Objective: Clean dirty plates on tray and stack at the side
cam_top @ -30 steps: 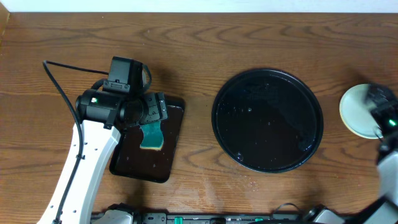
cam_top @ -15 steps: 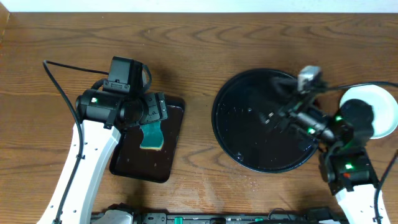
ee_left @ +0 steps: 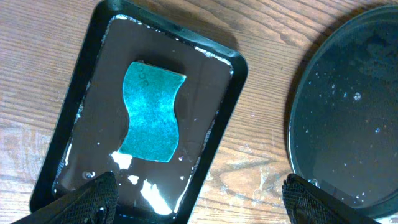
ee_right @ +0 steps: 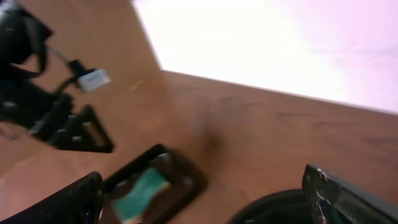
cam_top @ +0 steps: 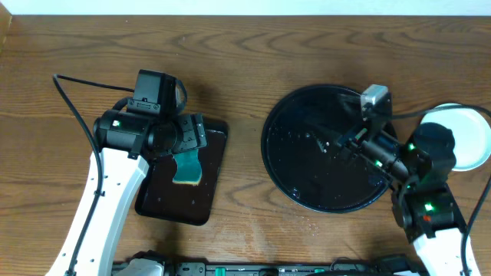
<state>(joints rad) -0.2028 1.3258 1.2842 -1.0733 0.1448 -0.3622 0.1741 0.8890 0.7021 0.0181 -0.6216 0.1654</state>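
Note:
The round glossy black tray (cam_top: 307, 172) lies right of centre, wet with drops, and no plate is on it. It also shows in the left wrist view (ee_left: 348, 118) and blurred in the right wrist view (ee_right: 273, 210). White plates (cam_top: 469, 138) sit stacked on the table just right of the tray; I cannot tell how many. My right gripper (cam_top: 337, 141) hovers over the tray's right half, pointing left, and is open and empty in its wrist view (ee_right: 208, 199). My left gripper (cam_top: 190, 136) is open and empty above the small tray, as its wrist view (ee_left: 202, 205) shows.
A small dark rectangular tray (cam_top: 165, 205) at the left holds shallow water and a teal sponge (cam_top: 186, 167). The small tray (ee_left: 74, 93) and the sponge (ee_left: 150, 112) take up the left and middle of the left wrist view. A black cable (cam_top: 73, 103) runs to the left arm. The table is brown wood.
My right arm has swung from the far right edge, over the plates, to above the round tray's right half, uncovering the white plates. The left arm and sponge have not moved.

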